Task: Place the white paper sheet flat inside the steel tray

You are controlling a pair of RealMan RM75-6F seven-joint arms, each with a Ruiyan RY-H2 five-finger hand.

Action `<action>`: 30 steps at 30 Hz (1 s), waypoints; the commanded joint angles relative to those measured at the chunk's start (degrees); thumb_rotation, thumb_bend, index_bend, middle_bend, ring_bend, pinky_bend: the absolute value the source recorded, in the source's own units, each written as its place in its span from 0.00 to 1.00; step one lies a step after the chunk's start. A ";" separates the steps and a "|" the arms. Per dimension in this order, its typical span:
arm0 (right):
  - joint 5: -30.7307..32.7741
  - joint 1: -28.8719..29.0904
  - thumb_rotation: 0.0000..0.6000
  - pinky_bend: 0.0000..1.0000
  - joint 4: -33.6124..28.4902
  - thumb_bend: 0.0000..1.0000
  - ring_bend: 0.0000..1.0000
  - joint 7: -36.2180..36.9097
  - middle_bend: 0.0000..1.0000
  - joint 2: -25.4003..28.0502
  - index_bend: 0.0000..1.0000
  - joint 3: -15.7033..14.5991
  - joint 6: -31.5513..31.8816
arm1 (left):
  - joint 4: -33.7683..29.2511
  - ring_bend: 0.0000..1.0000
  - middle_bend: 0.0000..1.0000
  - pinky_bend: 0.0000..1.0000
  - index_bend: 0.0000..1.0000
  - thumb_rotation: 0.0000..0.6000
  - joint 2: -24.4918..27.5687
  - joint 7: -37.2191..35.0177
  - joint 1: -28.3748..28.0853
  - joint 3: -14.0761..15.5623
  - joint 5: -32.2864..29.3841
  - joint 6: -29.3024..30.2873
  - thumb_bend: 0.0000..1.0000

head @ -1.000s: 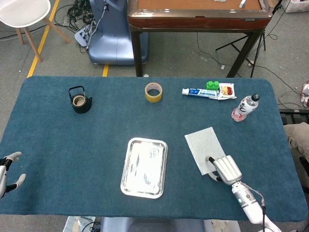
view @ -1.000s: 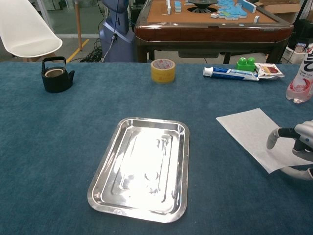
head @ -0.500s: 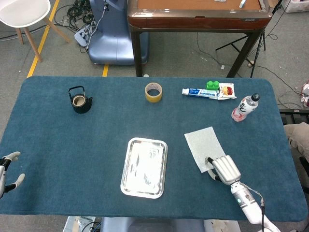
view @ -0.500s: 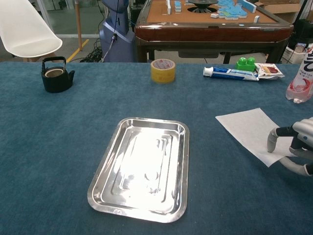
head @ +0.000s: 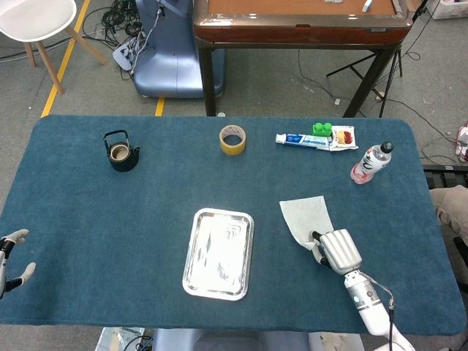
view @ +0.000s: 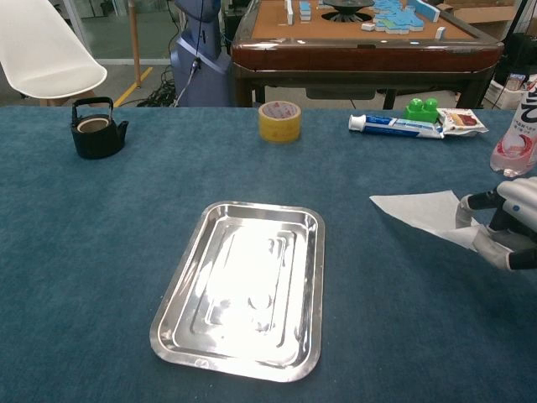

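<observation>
The white paper sheet (head: 306, 213) (view: 419, 210) lies right of the steel tray (head: 218, 252) (view: 243, 294), with its near end raised off the blue cloth. My right hand (head: 336, 250) (view: 508, 222) pinches that near end between thumb and fingers. The far part of the sheet still rests on the table. The tray is bare and shiny, near the table's front middle. At the far left table edge my left hand (head: 11, 256) hovers with fingers apart and holds nothing; the chest view does not show it.
A black kettle (head: 121, 151) (view: 96, 128) stands at the back left. A yellow tape roll (head: 232, 139) (view: 279, 121), a toothpaste tube (head: 301, 139) (view: 394, 126) and a bottle (head: 371, 162) (view: 520, 126) sit along the back.
My right hand has moved forward and closed on the sheet's near end, lifting and curling it up. The visible flat part of the sheet has shrunk. The left hand barely shifted.
</observation>
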 commanded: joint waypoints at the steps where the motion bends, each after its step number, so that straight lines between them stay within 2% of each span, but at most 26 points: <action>1: 1.06 0.55 1.00 1.00 -1.90 0.62 1.00 -1.69 1.00 -0.07 0.54 1.48 0.21 | 0.01 0.35 0.37 0.56 0.25 1.00 0.05 -0.06 0.03 -0.05 -0.08 0.01 0.24; 20: 4.77 7.09 1.00 1.00 -14.68 0.63 1.00 -14.46 1.00 0.93 0.55 7.47 -3.82 | 0.07 0.35 0.37 0.56 0.25 1.00 0.24 -0.16 0.07 0.06 -0.16 -0.32 0.24; 30: 8.53 10.61 1.00 1.00 -18.66 0.63 1.00 -21.28 1.00 -1.39 0.55 10.06 -5.52 | 0.31 0.35 0.37 0.56 0.25 1.00 0.79 -1.15 0.32 -0.46 -1.12 -0.21 0.24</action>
